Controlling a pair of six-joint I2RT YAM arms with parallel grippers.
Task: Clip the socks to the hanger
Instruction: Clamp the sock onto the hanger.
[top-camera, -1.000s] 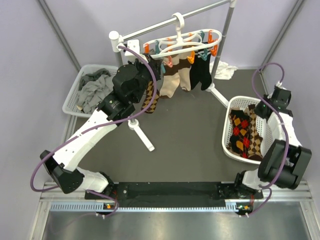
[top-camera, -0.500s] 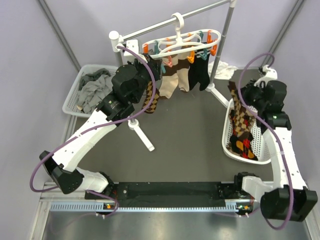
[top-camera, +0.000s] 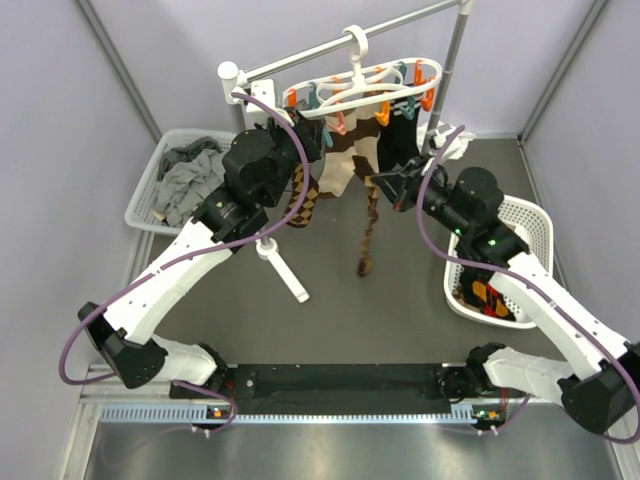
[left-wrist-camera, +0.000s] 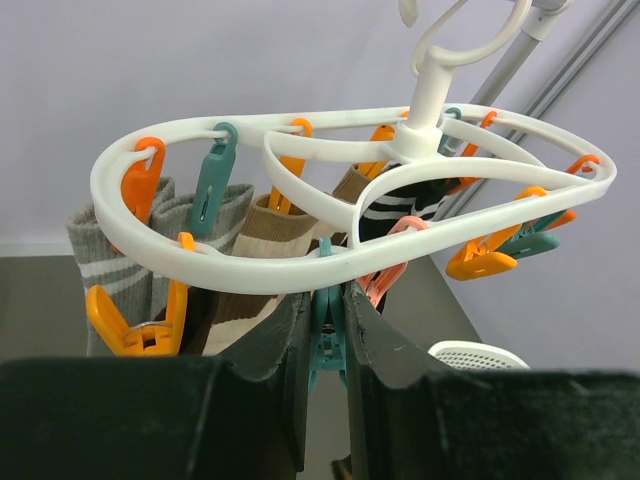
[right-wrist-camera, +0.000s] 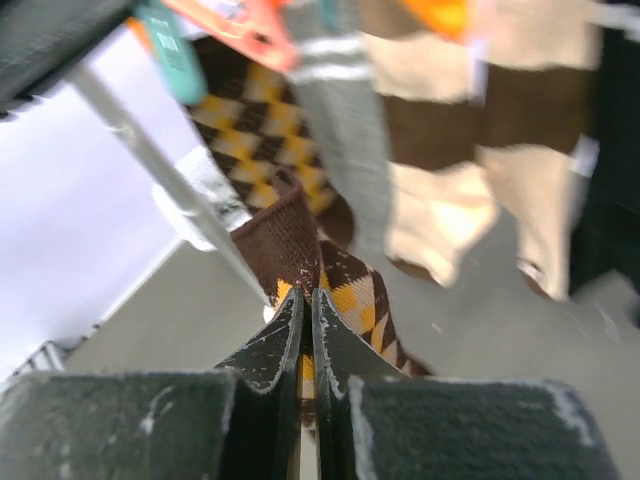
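The white oval hanger (top-camera: 372, 88) hangs from the rail with several socks (top-camera: 345, 160) clipped under it. My left gripper (top-camera: 298, 152) is at its near left rim, shut on a teal clip (left-wrist-camera: 328, 335) below the ring (left-wrist-camera: 250, 265); an argyle sock (top-camera: 303, 205) hangs by it. My right gripper (top-camera: 385, 187) is just below the hanger's front, shut on the cuff of an argyle sock (top-camera: 367, 235) that dangles free above the table. In the right wrist view the gripper (right-wrist-camera: 307, 300) pinches that brown and orange sock (right-wrist-camera: 352, 290), with hung socks blurred behind.
A white basket (top-camera: 530, 215) at the right holds more argyle socks (top-camera: 482, 292). A white basket (top-camera: 148, 185) at the back left holds plain grey socks. The white-and-silver rail stand (top-camera: 300, 60) has a foot (top-camera: 285, 270) reaching toward the table's middle.
My right arm has swung left from the right basket to under the hanger, lifting an argyle sock out with it. The left arm has not moved.
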